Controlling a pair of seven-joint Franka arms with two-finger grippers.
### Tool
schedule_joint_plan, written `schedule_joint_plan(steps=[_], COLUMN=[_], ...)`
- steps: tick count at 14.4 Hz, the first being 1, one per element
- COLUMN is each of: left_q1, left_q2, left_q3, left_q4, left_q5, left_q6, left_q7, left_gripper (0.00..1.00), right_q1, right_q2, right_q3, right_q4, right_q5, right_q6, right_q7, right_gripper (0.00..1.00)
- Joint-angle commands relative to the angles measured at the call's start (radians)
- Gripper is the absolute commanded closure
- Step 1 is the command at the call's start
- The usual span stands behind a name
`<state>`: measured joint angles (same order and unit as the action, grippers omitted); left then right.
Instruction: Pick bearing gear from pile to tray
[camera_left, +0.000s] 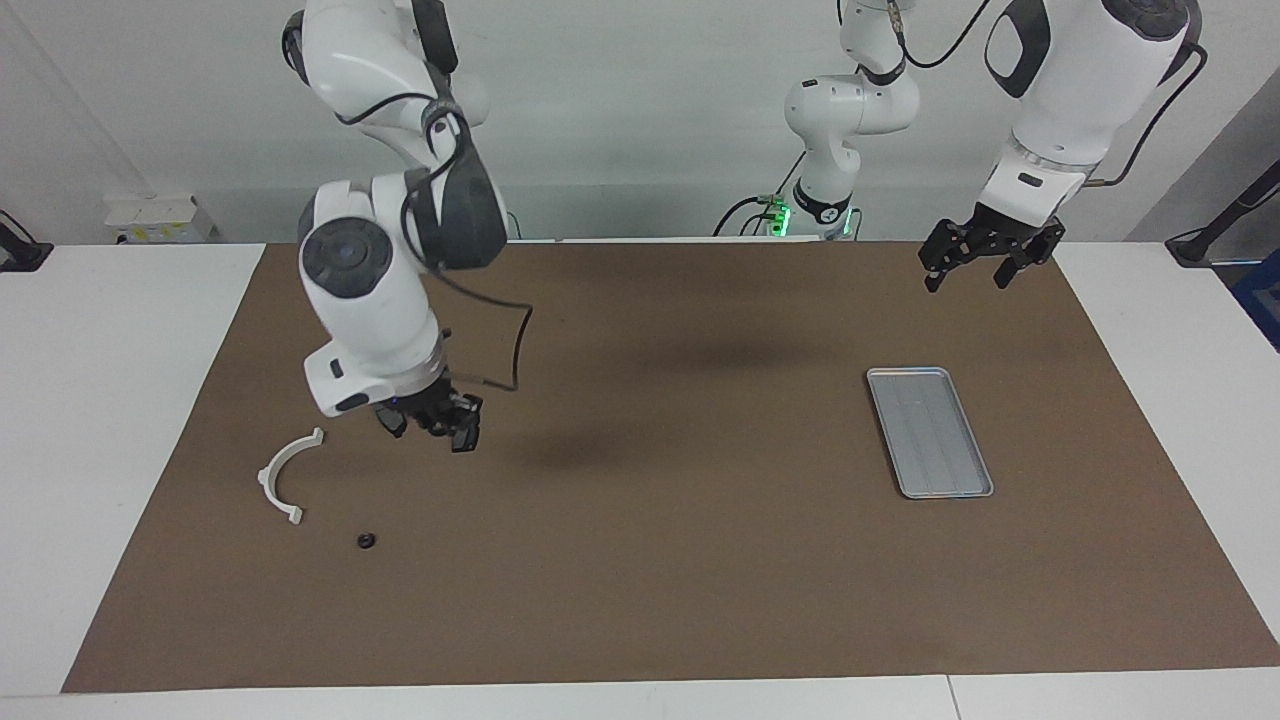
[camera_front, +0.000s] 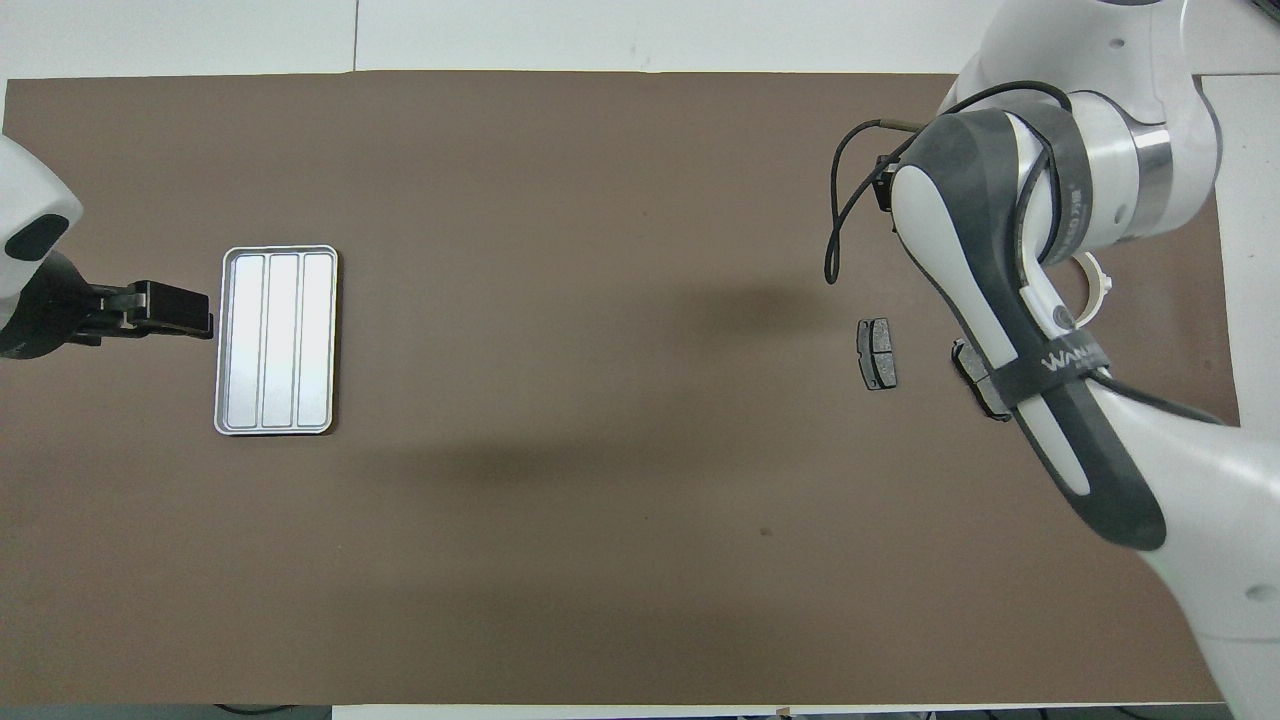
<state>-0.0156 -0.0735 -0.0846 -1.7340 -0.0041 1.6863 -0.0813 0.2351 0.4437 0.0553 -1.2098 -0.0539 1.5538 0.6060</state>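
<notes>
- The right end effector (camera_left: 440, 430) is hanging in the air at centre left of the facing view, in front of the brake pads and level with them in the frame.
- Whether it is gripping a bearing gear, I cannot tell.
- The left end effector (camera_left: 968, 262) is waiting with its jaws wide and nothing in them, at the upper right of the facing view, above the tray (camera_left: 905, 372).
- One small black bearing gear (camera_left: 366, 541) is lying alone on the mat at the lower left of the facing view, just beside the lower tip of the white plastic arc (camera_left: 283, 475).
- In the overhead view the right arm is covering that gear. One brake pad (camera_front: 877, 353) is showing in full at centre right there, and a second brake pad (camera_front: 975, 370) is peeking out from under the arm.
- The tray is lying empty at centre right of the facing view, well apart from the pile.
- The gear is probably light, rigid and smooth. Being round and low, it may roll or squirt out of a loose pinch.
- The best hold is likely a straight-down grip across its outer rim, centred.
</notes>
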Motion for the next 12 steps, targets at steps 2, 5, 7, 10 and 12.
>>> schedule_joint_plan(steps=[2, 5, 7, 10, 12], left_q1=[0.005, 0.005, 0.005, 0.005, 0.005], left_q2=[-0.026, -0.026, -0.026, -0.026, -0.026], left_q3=[0.0, 0.0, 0.0, 0.0, -0.001], left_q4=[-0.021, -0.022, -0.022, -0.022, -0.022], left_q5=[-0.008, -0.008, -0.008, -0.008, -0.008], left_q6=[-0.01, -0.01, -0.011, -0.01, -0.01], left_q7=[0.006, 0.006, 0.006, 0.006, 0.006], left_gripper=[0.0, 0.0, 0.0, 0.0, 0.0], right_q1=[0.173, 0.268, 0.309, 0.389, 0.392], right_q2=[-0.036, -0.031, -0.02, 0.123, 0.179], right_q3=[0.009, 0.009, 0.008, 0.005, 0.006], right_q4=[-0.056, -0.193, -0.308, -0.301, -0.284], right_q5=[0.084, 0.091, 0.089, 0.016, -0.012], right_q6=[0.06, 0.265, 0.43, 0.587, 0.621], right_q7=[0.441, 0.653, 0.722, 0.86, 0.88], right_gripper=[1.0, 1.0, 1.0, 1.0, 1.0])
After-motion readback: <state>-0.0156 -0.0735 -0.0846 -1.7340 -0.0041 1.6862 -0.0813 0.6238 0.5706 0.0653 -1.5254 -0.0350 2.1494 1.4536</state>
